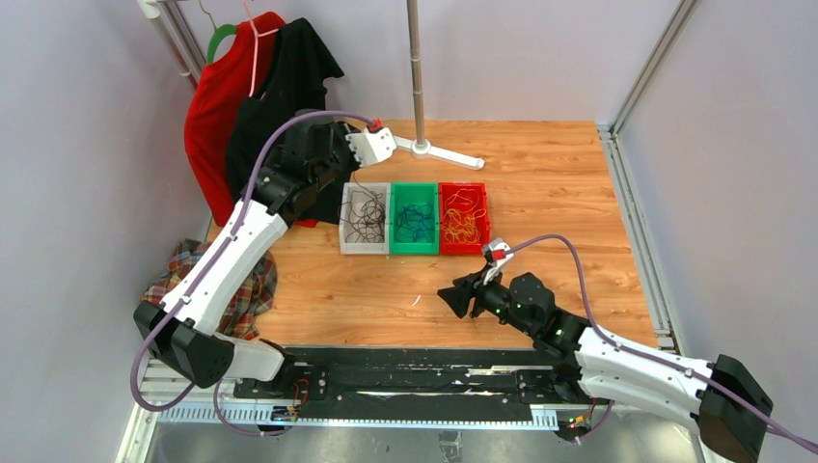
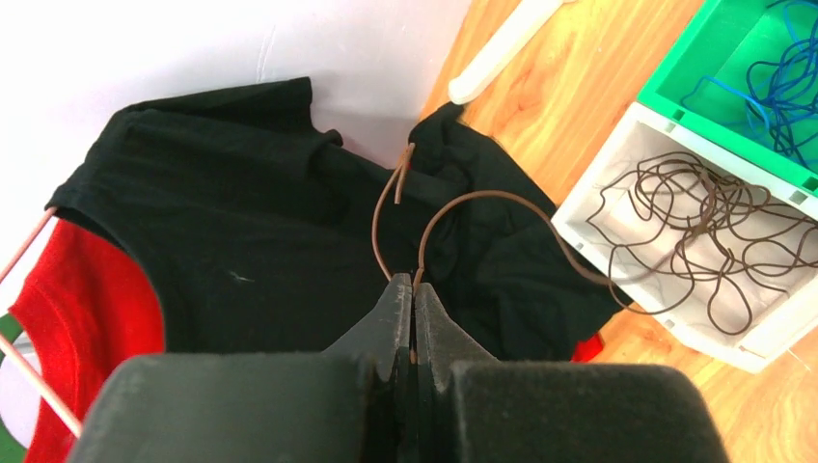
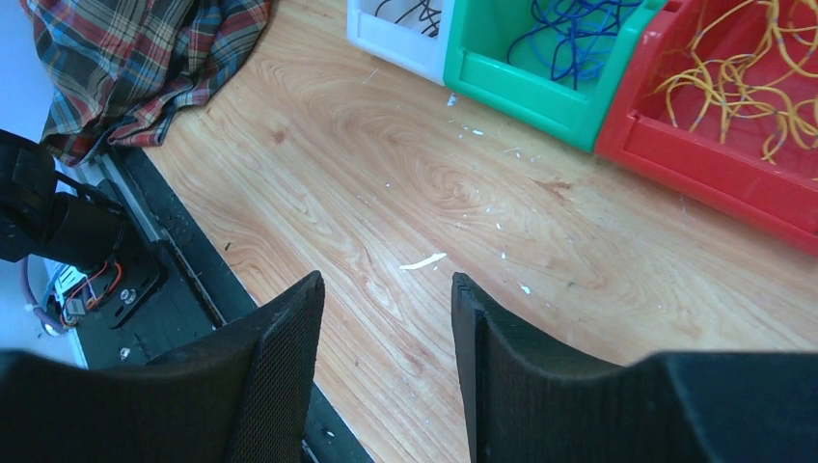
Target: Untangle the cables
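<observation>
Three bins stand side by side mid-table. The white bin point(image 1: 344, 218) holds dark brown cables point(image 1: 365, 212), the green bin point(image 1: 415, 249) blue cables point(image 1: 415, 220), the red bin point(image 1: 464, 249) yellow-orange cables point(image 1: 461, 220). My left gripper point(image 1: 326, 154) hovers left of the white bin's far end. In the left wrist view it point(image 2: 413, 282) is shut on one brown cable point(image 2: 482, 198), which loops from the jaws and trails right to the bunch point(image 2: 695, 222) in the white bin point(image 2: 617, 154). My right gripper point(image 1: 449, 297) is open and empty above bare wood, also in its wrist view point(image 3: 386, 280).
A black shirt point(image 1: 289, 77) and a red shirt point(image 1: 217, 106) hang at the back left, close behind the left gripper. A plaid cloth point(image 1: 246, 289) lies at the table's left edge. A pole with a white foot point(image 1: 439, 151) stands behind the bins.
</observation>
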Robot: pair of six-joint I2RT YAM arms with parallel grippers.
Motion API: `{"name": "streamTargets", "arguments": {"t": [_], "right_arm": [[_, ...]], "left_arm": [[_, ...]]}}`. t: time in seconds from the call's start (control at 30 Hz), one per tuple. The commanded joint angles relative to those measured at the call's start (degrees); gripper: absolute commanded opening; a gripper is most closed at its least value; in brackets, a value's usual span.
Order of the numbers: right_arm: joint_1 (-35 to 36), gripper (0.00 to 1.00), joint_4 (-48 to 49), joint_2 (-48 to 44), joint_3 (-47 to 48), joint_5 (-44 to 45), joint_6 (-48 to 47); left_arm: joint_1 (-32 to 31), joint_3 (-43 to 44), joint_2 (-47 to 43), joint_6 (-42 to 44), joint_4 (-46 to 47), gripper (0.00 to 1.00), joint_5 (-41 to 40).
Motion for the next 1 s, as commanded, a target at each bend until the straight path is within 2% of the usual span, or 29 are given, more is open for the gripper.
{"name": "streamTargets", "arguments": {"t": [0.0,0.27,0.47,0.67,0.97], "right_arm": [[0.5,0.52,-4.1,-3.8,-1.6,3.5,-0.8],[0.5,0.52,-4.9,-6.1,-2.8,6.7,-0.5],[0.5,0.53,-6.0,-1.0,-0.8,9.4,-0.1],[0.4,0.58,-6.6,3.1,2.3,12.2,-0.8],[-1.5,0.59,-8.2,2.9,3.2,12.8,-0.7]], "left_arm": [[0.2,-2.1,-1.0,0.3,6.6,0.01,-0.6],[0.2,-6.7,-0.4,-2.8,1.7,0.01,2.5],[0.2,-12.6,1.1,-6.7,0.4,0.0,6.0],[0.2,-16.6,5.1,-9.6,2.4,0.01,8.3],[0.2,-20.8,14.7,-8.5,11.1,0.0,5.9]]}}
